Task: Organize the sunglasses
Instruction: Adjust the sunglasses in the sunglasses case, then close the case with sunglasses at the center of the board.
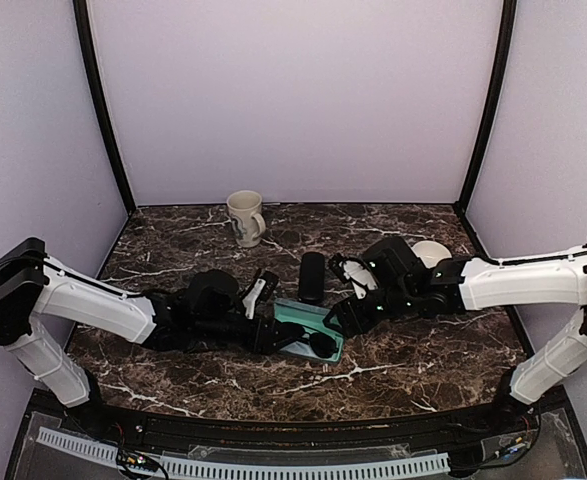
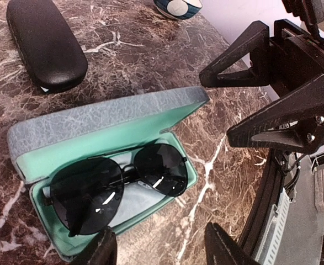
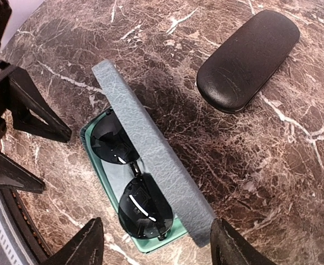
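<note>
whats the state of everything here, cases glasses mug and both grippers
grey-blue case: open, lid raised
sunglasses: lying lenses up inside the grey-blue case
black case: shut
mug: upright
left gripper: open, holding nothing
right gripper: open, holding nothing

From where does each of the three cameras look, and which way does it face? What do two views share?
Top external: high behind the arm bases, looking down over the table; left arm, right arm and a mug show.
Left wrist: on the left arm, looking down into the open case at the sunglasses; left tool below, right tool upper right.
Right wrist: on the right arm, looking down over the lid; own fingers at bottom.
Shared by both wrist views: open case, sunglasses, black case.
</note>
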Controlling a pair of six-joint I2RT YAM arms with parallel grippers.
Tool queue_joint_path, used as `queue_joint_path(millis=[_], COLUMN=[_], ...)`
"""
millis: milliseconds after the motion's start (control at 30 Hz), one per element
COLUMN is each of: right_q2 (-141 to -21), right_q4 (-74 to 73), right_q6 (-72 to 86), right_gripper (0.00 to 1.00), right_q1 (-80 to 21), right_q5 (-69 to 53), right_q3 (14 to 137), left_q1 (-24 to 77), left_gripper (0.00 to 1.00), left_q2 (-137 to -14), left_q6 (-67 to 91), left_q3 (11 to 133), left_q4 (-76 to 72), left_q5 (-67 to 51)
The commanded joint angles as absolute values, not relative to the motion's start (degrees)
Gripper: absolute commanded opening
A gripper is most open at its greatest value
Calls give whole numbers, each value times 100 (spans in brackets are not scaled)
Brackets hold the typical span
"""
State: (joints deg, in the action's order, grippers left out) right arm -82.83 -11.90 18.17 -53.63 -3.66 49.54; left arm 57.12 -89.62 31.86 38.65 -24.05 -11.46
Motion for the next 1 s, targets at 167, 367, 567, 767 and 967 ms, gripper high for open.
queue_joint_path(millis=[167, 367, 567, 767, 967], right_q2=[-8648, -8819, -8927, -9158, -9320], right_q4=[-714, -823, -871, -978, -1035], right_q6=[1680, 1469, 1362, 1251, 1217], right_gripper=[52, 48, 48, 45, 40], right_q1=[-5089, -4975, -4966, -4966, -4967], right_q5=[-914, -1185, -1337, -1435, -1509], right_q3=[5186, 5337, 5412, 5597, 5696], left_q1=[5704, 5704, 5704, 5704, 5704], left_gripper=[56, 68, 74, 71, 65], left_q2=[-8839, -8662, -8626, -8944, -9248], left_q6=[2971, 2803, 2583, 2223, 2108], left_q3=[3733, 3276, 3051, 3235, 3489], left_q4=[-2426, -2492, -2342, -2057, -2070], left_q5=[-645, -480, -320, -279, -369])
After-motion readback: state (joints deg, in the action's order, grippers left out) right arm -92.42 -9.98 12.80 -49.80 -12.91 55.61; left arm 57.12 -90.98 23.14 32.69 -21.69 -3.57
